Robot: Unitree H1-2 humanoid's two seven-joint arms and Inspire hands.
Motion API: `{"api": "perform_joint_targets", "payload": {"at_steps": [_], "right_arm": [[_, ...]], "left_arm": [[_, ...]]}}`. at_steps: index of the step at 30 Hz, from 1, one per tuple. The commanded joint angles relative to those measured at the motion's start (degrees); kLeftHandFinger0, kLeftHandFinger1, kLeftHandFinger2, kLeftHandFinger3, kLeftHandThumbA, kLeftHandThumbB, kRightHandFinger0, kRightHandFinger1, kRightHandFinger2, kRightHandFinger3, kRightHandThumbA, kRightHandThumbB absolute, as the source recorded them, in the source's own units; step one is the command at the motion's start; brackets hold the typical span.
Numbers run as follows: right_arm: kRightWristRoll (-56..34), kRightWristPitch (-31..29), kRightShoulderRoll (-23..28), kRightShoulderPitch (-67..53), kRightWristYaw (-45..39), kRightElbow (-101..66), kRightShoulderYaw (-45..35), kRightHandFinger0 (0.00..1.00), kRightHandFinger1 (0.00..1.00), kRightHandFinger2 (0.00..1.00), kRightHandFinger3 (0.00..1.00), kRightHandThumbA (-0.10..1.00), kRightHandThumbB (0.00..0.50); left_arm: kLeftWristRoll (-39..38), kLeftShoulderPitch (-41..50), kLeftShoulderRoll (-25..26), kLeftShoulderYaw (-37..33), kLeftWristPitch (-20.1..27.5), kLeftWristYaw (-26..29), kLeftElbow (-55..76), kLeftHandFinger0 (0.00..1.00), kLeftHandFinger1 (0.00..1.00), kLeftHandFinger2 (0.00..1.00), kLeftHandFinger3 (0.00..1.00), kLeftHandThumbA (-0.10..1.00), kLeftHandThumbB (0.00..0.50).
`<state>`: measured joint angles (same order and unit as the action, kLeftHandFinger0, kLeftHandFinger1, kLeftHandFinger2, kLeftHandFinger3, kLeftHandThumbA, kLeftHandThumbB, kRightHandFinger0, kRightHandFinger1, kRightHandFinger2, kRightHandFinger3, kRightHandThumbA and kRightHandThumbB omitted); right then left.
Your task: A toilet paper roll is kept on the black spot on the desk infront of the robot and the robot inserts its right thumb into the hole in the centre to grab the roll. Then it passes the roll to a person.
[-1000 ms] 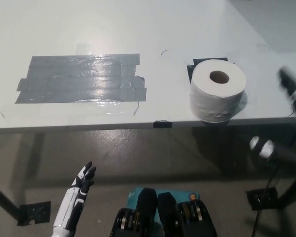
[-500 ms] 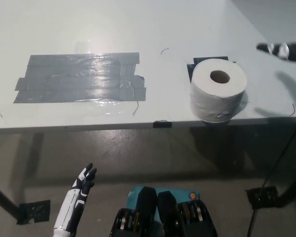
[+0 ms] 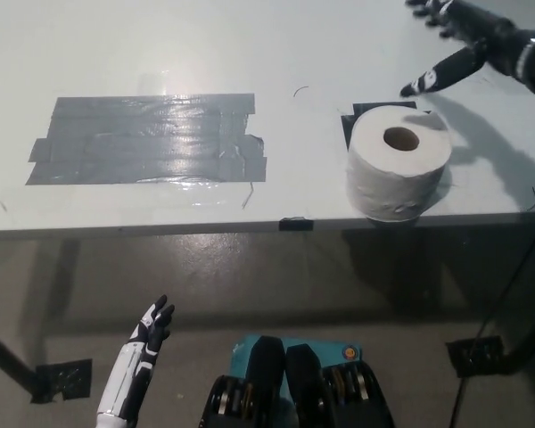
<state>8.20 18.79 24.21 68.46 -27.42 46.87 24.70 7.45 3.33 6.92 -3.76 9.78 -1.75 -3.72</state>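
Right hand [image 3: 481, 45] spread above the toilet paper roll [image 3: 399, 160]
Fingers apart, holding nothing, beyond the roll; left hand [image 3: 147, 334] rests open below the desk [image 3: 250, 53].

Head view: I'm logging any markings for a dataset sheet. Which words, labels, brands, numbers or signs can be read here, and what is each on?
None can be read.
Toilet paper roll: plain white, no print.
Grey tape patch on the desk: bare, only glare.
Black spot under the roll: bare.
Right hand, open above the roll, and left hand, low below the desk edge: no markings visible.
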Motion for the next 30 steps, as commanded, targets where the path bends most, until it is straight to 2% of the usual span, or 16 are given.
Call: {"api": "perform_joint_targets", "payload": {"at_steps": [1,2,10,11,12,15,17,21,25,27,28,30], "right_arm": [[8.2,-0.6,-2.9,20.8,-16.8,19.2,8.3,1.0,1.0,1.0,1.0,1.0,0.347],[8.9,-1.4,-3.6,21.2,-16.8,20.5,9.4,1.0,1.0,1.0,1.0,1.0,0.339],[10.4,-3.0,-6.9,21.1,-14.5,25.5,13.6,1.0,1.0,1.0,1.0,1.0,0.473],[10.0,-3.4,-7.1,20.8,-13.9,25.7,13.2,1.0,1.0,1.0,1.0,1.0,0.447],[9.4,-4.3,-7.3,20.5,-13.4,25.9,12.6,1.0,1.0,1.0,1.0,1.0,0.38],[9.5,-5.9,-7.6,20.7,-14.1,27.1,12.0,1.0,1.0,1.0,1.0,1.0,0.314],[9.8,-5.5,-7.6,21.1,-14.1,27.4,11.7,1.0,1.0,1.0,1.0,1.0,0.342],[10.7,-6.5,-7.3,21.0,-14.8,27.0,11.6,1.0,1.0,1.0,1.0,1.0,0.348],[11.4,-6.7,-7.5,20.4,-13.7,27.3,11.2,1.0,1.0,1.0,1.0,1.0,0.374],[12.6,-6.5,-7.6,20.1,-13.2,27.2,12.0,1.0,1.0,1.0,1.0,0.98,0.378],[13.0,-6.4,-7.7,19.8,-12.9,27.2,12.1,1.0,1.0,1.0,1.0,0.97,0.365],[14.3,-5.9,-8.0,20.0,-13.5,28.1,13.1,1.0,1.0,1.0,1.0,1.0,0.36]], "left_arm": [[0.4,-0.9,0.9,-0.1,1.1,-0.7,3.6,1.0,1.0,1.0,1.0,1.0,0.132],[0.4,-1.1,1.0,-0.2,1.4,-0.8,3.7,1.0,1.0,1.0,1.0,1.0,0.127],[1.0,-1.2,1.2,-0.4,1.2,-0.8,4.1,1.0,1.0,1.0,1.0,1.0,0.134],[1.0,-1.4,1.2,-0.4,1.1,-0.8,4.1,1.0,1.0,1.0,1.0,1.0,0.14],[1.0,-1.4,1.3,-0.5,0.7,-0.9,4.4,1.0,1.0,1.0,1.0,1.0,0.143],[1.3,-1.8,1.6,-0.5,0.5,-0.9,4.6,1.0,1.0,1.0,1.0,1.0,0.144],[1.0,-2.2,1.8,-0.4,0.1,-1.1,4.6,1.0,1.0,1.0,1.0,1.0,0.146],[1.0,-2.3,1.7,-0.5,-0.3,-1.0,4.8,1.0,1.0,1.0,1.0,1.0,0.153],[1.0,-2.3,1.6,-0.5,-0.8,-0.9,5.1,1.0,1.0,1.0,1.0,1.0,0.158],[0.9,-2.4,1.6,-0.5,-0.6,-1.0,4.9,1.0,1.0,1.0,1.0,1.0,0.162],[1.0,-2.4,1.6,-0.6,-0.6,-1.0,4.7,1.0,1.0,1.0,1.0,1.0,0.162],[0.9,-2.4,1.7,-0.6,-0.6,-1.1,4.8,1.0,1.0,1.0,1.0,1.0,0.159]]}}
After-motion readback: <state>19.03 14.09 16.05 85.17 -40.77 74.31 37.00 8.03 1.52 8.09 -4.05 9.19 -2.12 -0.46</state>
